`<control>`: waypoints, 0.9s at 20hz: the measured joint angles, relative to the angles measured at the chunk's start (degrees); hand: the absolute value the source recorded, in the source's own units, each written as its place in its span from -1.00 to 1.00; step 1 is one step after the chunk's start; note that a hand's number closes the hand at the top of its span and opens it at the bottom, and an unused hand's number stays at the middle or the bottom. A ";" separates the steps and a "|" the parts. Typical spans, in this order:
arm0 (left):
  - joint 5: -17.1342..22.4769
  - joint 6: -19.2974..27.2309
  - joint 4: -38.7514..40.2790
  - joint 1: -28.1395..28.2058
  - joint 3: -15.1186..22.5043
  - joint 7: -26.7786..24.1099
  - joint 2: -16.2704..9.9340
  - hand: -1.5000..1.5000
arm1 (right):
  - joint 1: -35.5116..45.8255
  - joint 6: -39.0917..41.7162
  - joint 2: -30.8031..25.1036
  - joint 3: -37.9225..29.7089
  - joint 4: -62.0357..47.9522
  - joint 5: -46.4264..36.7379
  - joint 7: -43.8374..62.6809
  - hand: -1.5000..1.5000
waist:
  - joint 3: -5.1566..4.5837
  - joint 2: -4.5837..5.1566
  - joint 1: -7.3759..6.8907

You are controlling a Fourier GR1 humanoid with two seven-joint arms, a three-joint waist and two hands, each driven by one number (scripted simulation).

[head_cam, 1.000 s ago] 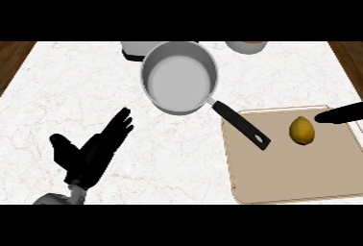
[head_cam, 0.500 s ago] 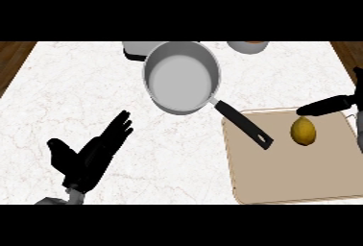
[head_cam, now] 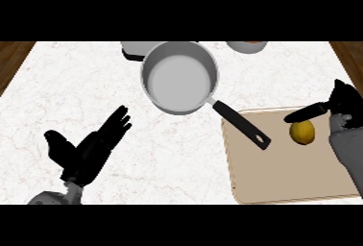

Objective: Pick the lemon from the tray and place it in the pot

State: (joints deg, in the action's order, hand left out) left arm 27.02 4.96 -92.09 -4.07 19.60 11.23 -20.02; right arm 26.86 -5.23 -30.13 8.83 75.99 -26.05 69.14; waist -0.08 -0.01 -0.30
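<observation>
Right hand closer in over the tray, lemon untouched

Moved further into view since a second ago: right hand point(head_cam: 343, 103), now showing its palm and grey forearm at the right edge, where before only a dark finger poked in. Lemon point(head_cam: 303, 132) unchanged in place, lying on the beige tray point(head_cam: 284, 178) in its upper right part. One finger or thumb of the right hand stretched out leftward, its tip just above the lemon's top, very near but whether touching cannot be told. Rest of that hand up and to the right of the fruit, not curled round it; fingers relaxed, nothing held.

Grey pot point(head_cam: 179, 77) up and left of the tray, well apart from the lemon, nothing inside it, its black handle point(head_cam: 241, 124) slanting down-right and overlapping the tray's upper left corner. Handle tip left of the lemon, apart from it.

Left hand point(head_cam: 89, 151) at lower left over the white marbled counter point(head_cam: 71, 86), fingers straight and spread, pointing up and right, resting, holding nothing, far from tray and pot.

Two partly cut-off vessels point(head_cam: 138, 49) at the top edge behind the pot.
</observation>
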 measured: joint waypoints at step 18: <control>-3.05 0.25 -2.29 2.07 -0.71 1.33 2.00 0.00 | -4.72 2.85 5.36 -4.04 -2.42 -6.62 -1.34 -1.00 | 0.04 -0.08 0.28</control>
State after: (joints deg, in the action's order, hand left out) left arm 23.97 5.21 -94.38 -1.99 18.89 12.57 -18.02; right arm 22.15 -2.38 -24.77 4.80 73.57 -32.67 67.80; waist -0.04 -0.09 -0.02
